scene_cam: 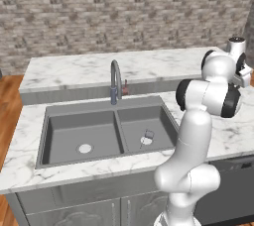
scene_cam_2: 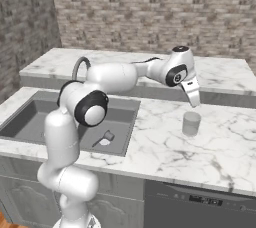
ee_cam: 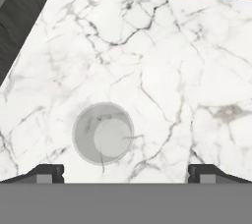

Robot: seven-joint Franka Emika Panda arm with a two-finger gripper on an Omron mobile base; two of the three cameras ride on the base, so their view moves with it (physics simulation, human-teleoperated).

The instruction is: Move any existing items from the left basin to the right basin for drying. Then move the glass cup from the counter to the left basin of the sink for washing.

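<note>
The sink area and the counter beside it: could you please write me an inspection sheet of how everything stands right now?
Surface: white marble counter around a grey double sink; bare where visible.
Job's things: glass cup upright on the counter right of the sink; a small item lies in the right basin by its drain; left basin holds nothing but its drain.
Clutter: nothing seen.
Hand: hand open, above the cup, holding nothing; from the hand view the cup sits left of centre between the fingertips.
Cables: nothing seen.
Surroundings: faucet behind the sink, brick wall, dishwasher under the counter.
</note>
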